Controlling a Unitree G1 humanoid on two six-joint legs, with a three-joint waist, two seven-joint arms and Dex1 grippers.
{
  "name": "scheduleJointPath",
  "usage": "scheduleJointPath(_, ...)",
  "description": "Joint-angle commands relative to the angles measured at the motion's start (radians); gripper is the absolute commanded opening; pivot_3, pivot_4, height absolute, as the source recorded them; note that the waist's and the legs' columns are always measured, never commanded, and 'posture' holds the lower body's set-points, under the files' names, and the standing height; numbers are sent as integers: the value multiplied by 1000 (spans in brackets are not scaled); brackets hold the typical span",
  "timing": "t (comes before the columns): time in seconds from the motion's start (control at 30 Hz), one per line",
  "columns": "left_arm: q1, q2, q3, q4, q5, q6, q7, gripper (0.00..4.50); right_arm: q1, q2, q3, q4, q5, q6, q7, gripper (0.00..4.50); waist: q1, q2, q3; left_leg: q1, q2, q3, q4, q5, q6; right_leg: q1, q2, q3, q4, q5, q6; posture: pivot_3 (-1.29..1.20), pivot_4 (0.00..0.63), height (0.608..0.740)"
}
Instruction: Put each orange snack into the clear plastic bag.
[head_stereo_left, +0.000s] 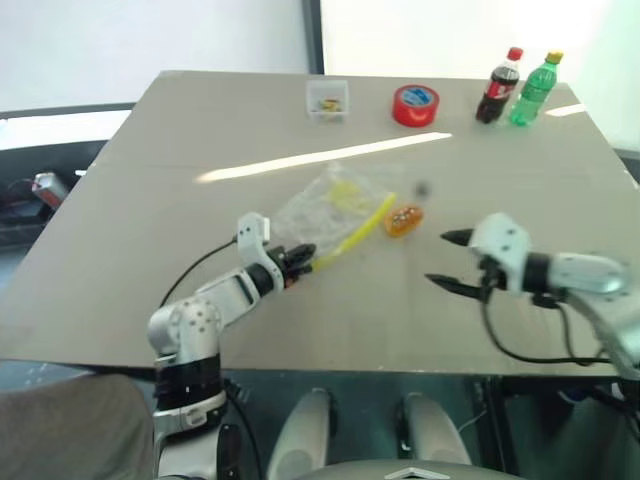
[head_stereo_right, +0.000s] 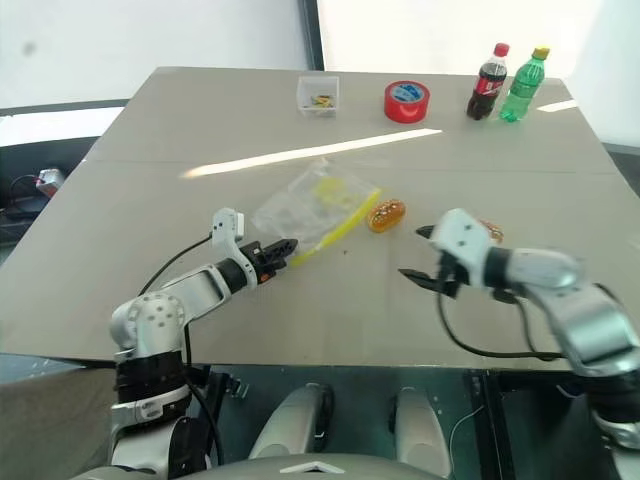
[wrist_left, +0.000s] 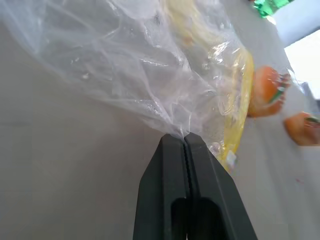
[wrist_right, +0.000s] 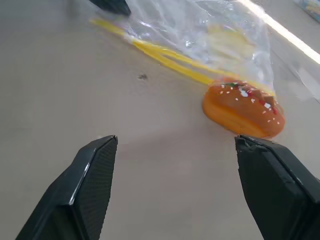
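Clear plastic bag (wrist_left: 150, 75) pinched by left claw (wrist_left: 185, 137); right claw (wrist_right: 175, 145) open.

The setting is a robot test area in a lab or office-type room. A large, plain grey-brown table (head_stereo_left: 200, 240) stands as the work surface before white walls and a bright window with a dark frame (head_stereo_left: 313, 35). Unrelated items are staged on it: 1 roll of red tape (head_stereo_left: 415, 105), 2 small drink bottles (head_stereo_left: 518, 88), and 1 clear square box (head_stereo_left: 327, 100).
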Motion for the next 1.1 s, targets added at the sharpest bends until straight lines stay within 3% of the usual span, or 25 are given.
scheduleJointPath(0.03,6,49,59,-90,-121,108,6,30,-97,62,61,102,-141,-111,-67,3839,-5,-1,0,0,0,0,0,0,0,0,0,0,0,0,0,0,150,740)
scheduleJointPath(0.23,58,162,74,-154,-236,233,-15,30,-222,175,165,317,-310,-293,-108,3839,-9,-1,0,2,-1,-1,-2,0,-1,0,1,1,1,0,0,0,150,740)
scheduleJointPath(0.7,127,217,77,-208,-438,220,59,30,-297,357,208,436,-362,-456,-70,3839,-9,-1,1,2,-1,-4,-4,1,-3,-1,0,1,1,0,-1,0,150,740)
scheduleJointPath(0.8,145,242,78,-206,-473,196,81,0,-295,364,203,450,-361,-473,-62,3050,-9,-1,1,3,-1,-4,-5,1,-2,-1,0,1,1,0,-1,0,150,740)
scheduleJointPath(1.0,202,316,85,-197,-547,149,101,0,-302,372,191,472,-366,-498,-55,73,-9,-1,1,3,0,-4,-5,1,-2,-1,0,2,1,0,-1,0,150,740)
scheduleJointPath(1.1,233,373,86,-195,-560,128,83,0,-313,380,186,489,-369,-512,-58,73,-10,-1,1,3,0,-4,-6,1,-2,-1,0,2,1,0,-1,0,150,740)
